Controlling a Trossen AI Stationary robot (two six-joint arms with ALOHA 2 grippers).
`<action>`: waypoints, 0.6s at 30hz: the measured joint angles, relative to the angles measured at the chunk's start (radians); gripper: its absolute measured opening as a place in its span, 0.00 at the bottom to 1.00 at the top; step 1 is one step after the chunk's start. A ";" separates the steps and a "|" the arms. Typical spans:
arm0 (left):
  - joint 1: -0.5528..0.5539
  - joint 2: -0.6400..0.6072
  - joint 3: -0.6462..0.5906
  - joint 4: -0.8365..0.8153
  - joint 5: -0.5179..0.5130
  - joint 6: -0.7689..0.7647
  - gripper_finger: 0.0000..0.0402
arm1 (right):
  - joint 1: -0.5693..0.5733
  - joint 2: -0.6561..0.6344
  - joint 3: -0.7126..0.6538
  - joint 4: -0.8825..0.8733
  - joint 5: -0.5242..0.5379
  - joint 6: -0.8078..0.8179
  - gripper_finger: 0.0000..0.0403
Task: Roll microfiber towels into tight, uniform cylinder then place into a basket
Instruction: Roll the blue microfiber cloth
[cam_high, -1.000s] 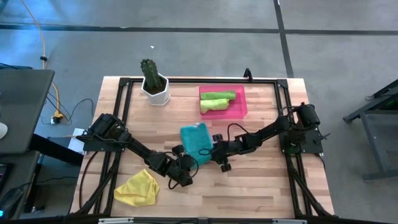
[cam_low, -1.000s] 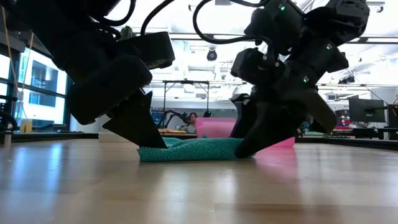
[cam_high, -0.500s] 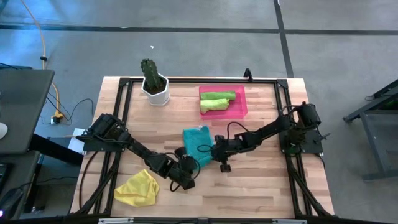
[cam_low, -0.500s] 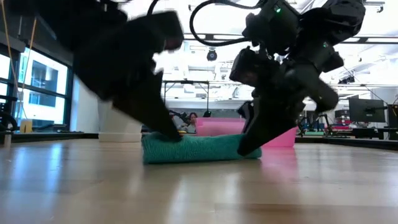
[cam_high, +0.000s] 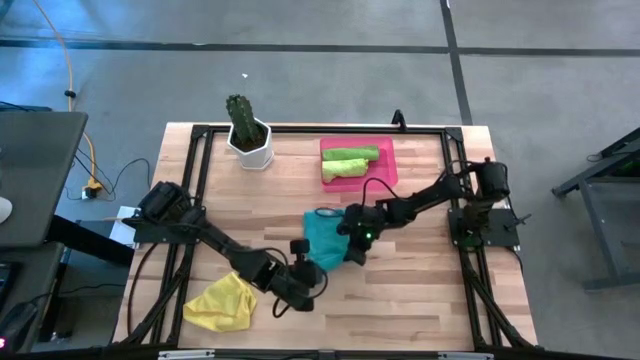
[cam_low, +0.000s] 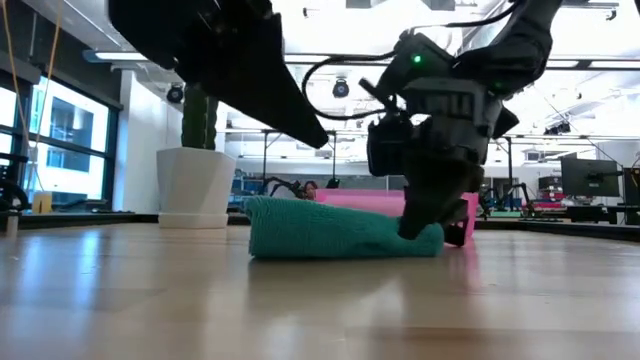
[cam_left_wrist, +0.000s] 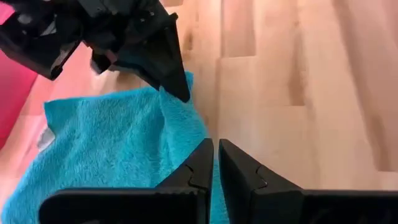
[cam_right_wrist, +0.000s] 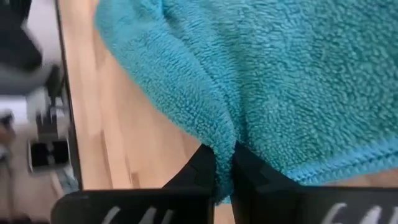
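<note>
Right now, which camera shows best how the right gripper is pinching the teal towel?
The right wrist view: the right gripper is shut on a fold of the teal towel. The left wrist view shows its tips at the towel's edge, the low view only a side profile, and the high view shows it small.

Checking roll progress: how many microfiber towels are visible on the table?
4. Two lime green towels lie in the pink basket, the teal towel is mid-table, pinched by the right pincer, and the yellow towel lies at the front left. None seems hidden.
</note>
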 joint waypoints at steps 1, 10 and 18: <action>0.004 0.000 0.000 -0.007 0.000 -0.003 0.05 | -0.008 0.000 0.001 -0.003 0.003 0.036 0.01; 0.011 0.043 -0.001 -0.028 0.021 0.031 0.05 | -0.033 -0.001 0.001 -0.004 0.010 0.168 0.02; 0.026 0.119 0.000 -0.055 -0.017 0.070 0.05 | -0.030 -0.002 0.001 -0.001 0.012 0.168 0.02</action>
